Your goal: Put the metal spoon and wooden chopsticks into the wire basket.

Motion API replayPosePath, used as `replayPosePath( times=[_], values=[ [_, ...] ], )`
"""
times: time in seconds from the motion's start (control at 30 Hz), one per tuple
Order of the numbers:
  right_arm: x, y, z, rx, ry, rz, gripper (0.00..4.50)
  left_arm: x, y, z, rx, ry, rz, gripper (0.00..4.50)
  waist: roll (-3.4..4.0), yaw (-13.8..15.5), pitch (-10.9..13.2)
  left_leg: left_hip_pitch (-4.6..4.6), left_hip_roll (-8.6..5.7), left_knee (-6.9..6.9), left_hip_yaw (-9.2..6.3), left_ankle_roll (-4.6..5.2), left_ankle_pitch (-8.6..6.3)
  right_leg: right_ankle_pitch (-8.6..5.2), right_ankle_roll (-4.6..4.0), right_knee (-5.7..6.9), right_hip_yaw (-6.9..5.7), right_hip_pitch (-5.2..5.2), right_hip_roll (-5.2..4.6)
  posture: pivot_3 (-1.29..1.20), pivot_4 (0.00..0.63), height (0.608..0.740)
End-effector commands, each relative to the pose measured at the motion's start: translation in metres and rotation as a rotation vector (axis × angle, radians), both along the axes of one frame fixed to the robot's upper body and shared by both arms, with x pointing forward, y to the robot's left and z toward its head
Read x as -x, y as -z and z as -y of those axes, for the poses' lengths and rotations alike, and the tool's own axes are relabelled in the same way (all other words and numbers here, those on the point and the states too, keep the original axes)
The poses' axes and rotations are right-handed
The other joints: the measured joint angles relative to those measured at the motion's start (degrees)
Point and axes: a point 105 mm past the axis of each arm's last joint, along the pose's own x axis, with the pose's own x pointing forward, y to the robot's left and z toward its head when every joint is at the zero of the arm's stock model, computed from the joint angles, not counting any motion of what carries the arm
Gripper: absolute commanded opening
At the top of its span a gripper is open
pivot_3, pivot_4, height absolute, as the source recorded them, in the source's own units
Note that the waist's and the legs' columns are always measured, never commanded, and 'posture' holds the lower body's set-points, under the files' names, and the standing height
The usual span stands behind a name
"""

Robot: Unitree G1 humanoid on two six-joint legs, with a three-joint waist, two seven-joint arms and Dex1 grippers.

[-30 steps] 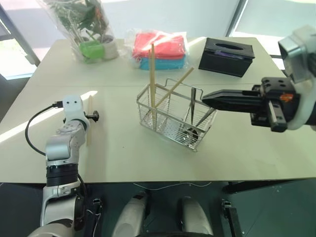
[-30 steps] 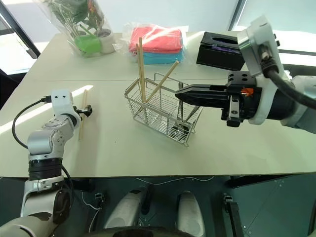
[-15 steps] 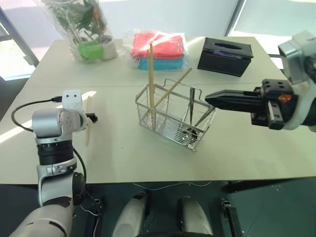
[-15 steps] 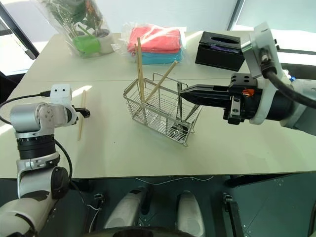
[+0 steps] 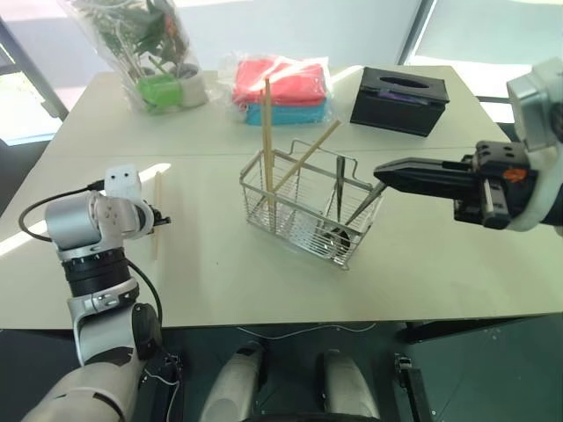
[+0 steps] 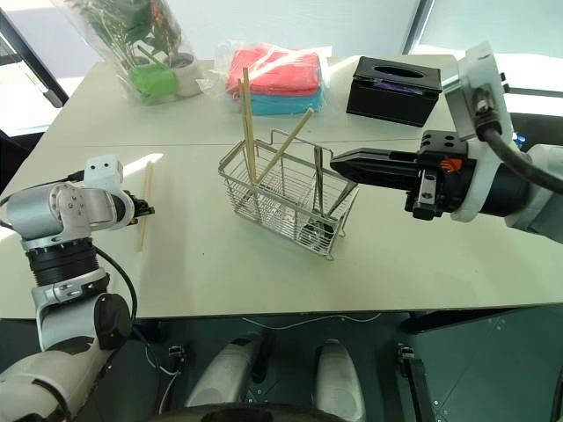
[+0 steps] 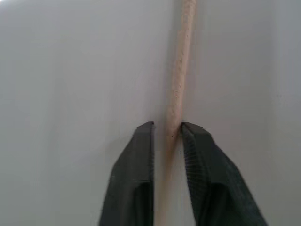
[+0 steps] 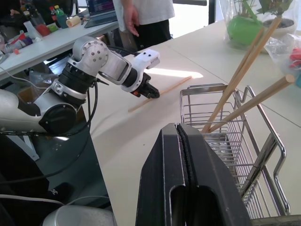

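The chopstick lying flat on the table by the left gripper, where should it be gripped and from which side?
Grip the chopstick across its thin shaft, coming from above. It lies flat on the table, so only its two long sides are free. The left gripper is already closing on it that way, a finger on each side.

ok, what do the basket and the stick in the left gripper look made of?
Wire basket: bright metal, likely steel or chrome-plated; thin shiny silver rods in an open mesh. Chopstick between the left gripper fingers: looks like unfinished wood, possibly bamboo; pale tan, matte, faintly grainy.
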Motion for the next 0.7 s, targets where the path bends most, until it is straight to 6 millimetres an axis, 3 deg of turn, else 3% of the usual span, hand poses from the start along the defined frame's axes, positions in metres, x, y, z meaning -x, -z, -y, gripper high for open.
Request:
replayPosePath(
  times=[0.03, 0.2, 0.3, 0.47, 0.57, 0.7],
  values=[
    [0.004, -0.012, -0.001, -0.023, -0.013, 0.062, 0.0, 0.01, 0.012, -0.01, 0.007, -0.05, -0.057, 0.03, 0.0, 0.05, 0.0, 0.0, 0.0, 0.0, 0.0, 0.0, 0.0, 0.0, 0.0, 0.0, 0.0, 0.0, 0.0, 0.0, 0.15, 0.74],
    [0.002, -0.011, 0.0, -0.027, -0.009, 0.061, 0.0, 0.008, 0.009, -0.012, -0.002, -0.056, -0.035, 0.03, 0.01, -0.05, -0.01, 0.01, 0.0, 0.0, 0.0, 0.0, 0.0, 0.01, 0.01, 0.0, 0.0, 0.0, 0.0, 0.0, 0.15, 0.74],
    [0.0, -0.009, 0.002, -0.033, 0.002, 0.056, 0.0, -0.01, -0.015, -0.016, -0.144, -0.011, 0.113, 0.03, 0.01, 0.05, -0.01, 0.01, 0.0, 0.0, 0.0, 0.0, 0.0, 0.01, 0.02, 0.01, 0.0, 0.0, 0.0, 0.0, 0.15, 0.74],
    [-0.001, -0.007, 0.007, -0.034, 0.019, 0.05, 0.0, -0.047, -0.099, 0.01, -0.174, 0.187, 0.614, 0.03, -0.08, 0.52, 0.05, -0.1, 0.0, 0.01, 0.0, -0.01, 0.0, -0.03, -0.16, -0.05, -0.02, -0.05, -0.04, 0.0, 0.15, 0.74],
    [-0.001, -0.006, 0.009, -0.038, 0.031, 0.049, 0.0, -0.055, -0.139, 0.025, -0.137, 0.276, 0.827, 0.03, -0.08, 0.96, 0.04, -0.11, -0.02, 0.02, 0.02, 0.0, 0.0, -0.02, -0.17, -0.14, -0.03, -0.01, -0.07, 0.0, 0.15, 0.74],
    [0.002, -0.003, 0.013, -0.043, 0.051, 0.048, 0.0, -0.048, -0.21, 0.067, -0.057, 0.5, 1.257, 0.03, -0.08, 1.56, 0.05, -0.11, -0.02, 0.01, 0.05, 0.0, 0.01, -0.01, -0.15, -0.14, -0.02, -0.03, -0.05, 0.0, 0.15, 0.74]
  ],
)
